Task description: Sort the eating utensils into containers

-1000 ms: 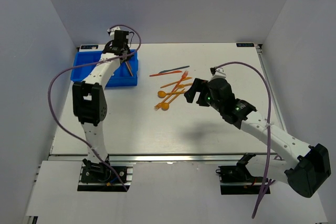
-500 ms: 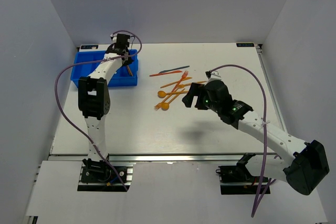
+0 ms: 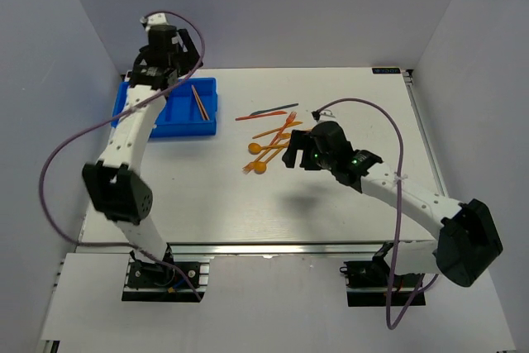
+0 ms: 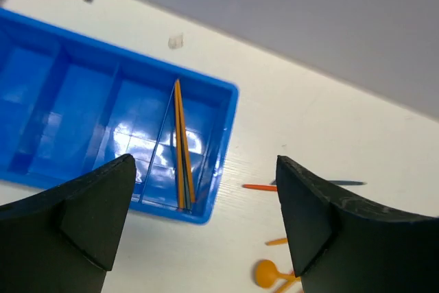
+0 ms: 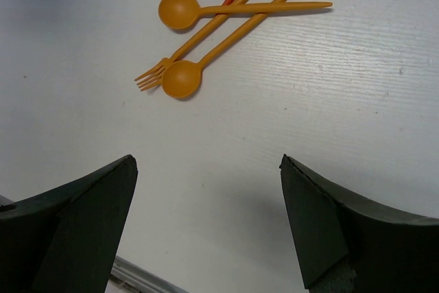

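Note:
The blue tray (image 3: 165, 131) lies at the table's back left, and orange sticks (image 3: 198, 102) rest in its rightmost compartment. My left gripper (image 3: 167, 49) hangs open and empty high above the tray's back edge. In the left wrist view the sticks (image 4: 182, 149) lie along the tray's right wall (image 4: 221, 162), below my left gripper (image 4: 204, 164). Loose utensils lie mid-table: orange spoons (image 3: 255, 148), two orange forks (image 3: 286, 122), a red piece (image 3: 258, 116) and a dark one (image 3: 279, 108). My right gripper (image 3: 297, 153) hovers open just right of them. The right wrist view shows spoons (image 5: 180, 10) and two forks (image 5: 148, 77) ahead of the right gripper (image 5: 206, 164).
The tray's other compartments (image 4: 82, 108) look bare. Grey walls close in the table on three sides. A metal rail (image 3: 273, 248) runs along the near edge. Bare white table (image 3: 207, 196) spreads between the arms' bases and the utensil pile.
My left gripper opened, left the sticks in the tray's right compartment, then rose and swung back and left. My right gripper drifted left toward the utensil pile, still open.

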`<action>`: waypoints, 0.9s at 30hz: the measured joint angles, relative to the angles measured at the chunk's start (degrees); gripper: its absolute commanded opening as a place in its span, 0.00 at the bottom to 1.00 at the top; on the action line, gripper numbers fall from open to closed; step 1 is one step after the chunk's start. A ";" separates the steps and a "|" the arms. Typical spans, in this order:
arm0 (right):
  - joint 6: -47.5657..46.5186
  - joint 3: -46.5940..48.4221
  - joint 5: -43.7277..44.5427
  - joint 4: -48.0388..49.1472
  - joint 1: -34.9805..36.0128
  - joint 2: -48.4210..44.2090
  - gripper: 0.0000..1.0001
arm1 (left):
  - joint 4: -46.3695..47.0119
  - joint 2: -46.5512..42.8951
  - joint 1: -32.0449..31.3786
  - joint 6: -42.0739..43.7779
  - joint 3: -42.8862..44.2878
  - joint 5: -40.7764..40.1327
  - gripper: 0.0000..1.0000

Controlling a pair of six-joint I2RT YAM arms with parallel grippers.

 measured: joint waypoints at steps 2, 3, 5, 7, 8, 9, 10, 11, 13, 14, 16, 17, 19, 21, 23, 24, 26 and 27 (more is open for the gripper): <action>-0.52 1.84 -0.04 -0.02 0.02 3.15 0.89 | 0.48 -7.82 0.00 0.52 -1.84 -0.39 0.96; -0.79 2.58 -0.11 0.07 0.00 4.48 0.89 | 0.87 -11.80 0.00 0.66 -3.13 -1.01 0.96; -1.05 3.32 -0.33 0.13 0.00 6.40 0.89 | 1.18 -18.91 0.00 1.01 -5.49 -1.92 0.98; -1.18 3.74 -0.68 0.11 0.00 8.28 0.88 | 1.25 -24.37 0.00 1.22 -7.89 -2.21 0.98; -1.29 3.93 -0.76 0.07 0.00 9.03 0.86 | 1.09 -26.60 0.00 1.38 -9.38 -2.16 0.98; -1.49 4.44 -0.74 -0.26 0.00 9.90 0.85 | 1.01 -28.20 0.00 1.44 -10.97 -2.05 0.98; -1.70 5.14 -0.72 -0.50 0.00 10.99 0.84 | 0.96 -29.75 0.02 1.57 -13.18 -1.97 0.98; -1.95 5.86 -0.63 -0.66 0.00 12.00 0.83 | 0.46 -31.12 0.00 1.75 -15.52 -1.90 0.98; -2.58 7.78 -0.28 -0.96 0.00 14.47 0.83 | 1.01 -33.73 0.00 1.92 -22.29 -1.75 0.98; -2.62 8.76 0.20 -1.49 0.02 15.58 0.82 | 0.94 -35.47 0.00 1.97 -26.71 -1.73 0.98; -2.54 11.41 1.95 -3.02 0.02 18.53 0.80 | 0.66 -39.26 0.00 1.97 -35.78 -1.81 0.98; -2.29 13.09 3.43 -4.44 0.02 20.15 0.77 | 0.72 -41.48 0.00 1.90 -40.06 -1.86 0.98; -1.49 15.74 5.99 -5.81 0.04 23.23 0.74 | 0.33 -45.51 0.00 1.90 -46.77 -2.27 0.98; -0.44 17.14 7.96 -6.58 0.09 25.53 0.69 | 0.33 -48.72 0.00 1.88 -50.93 -2.51 0.98; 0.70 18.34 9.46 -7.10 0.11 27.98 0.64 | 1.42 -51.23 0.00 1.81 -54.12 -2.64 0.98; 1.07 19.17 10.01 -7.72 0.13 29.31 0.62 | 1.84 -52.26 0.00 1.81 -55.54 -2.62 0.98; 2.40 22.14 11.15 -9.03 0.17 32.72 0.55 | 2.25 -53.55 0.00 1.81 -57.68 -2.60 0.98; 3.21 23.96 11.76 -9.57 0.26 34.58 0.53 | 2.19 -53.92 0.00 1.81 -58.51 -2.54 0.98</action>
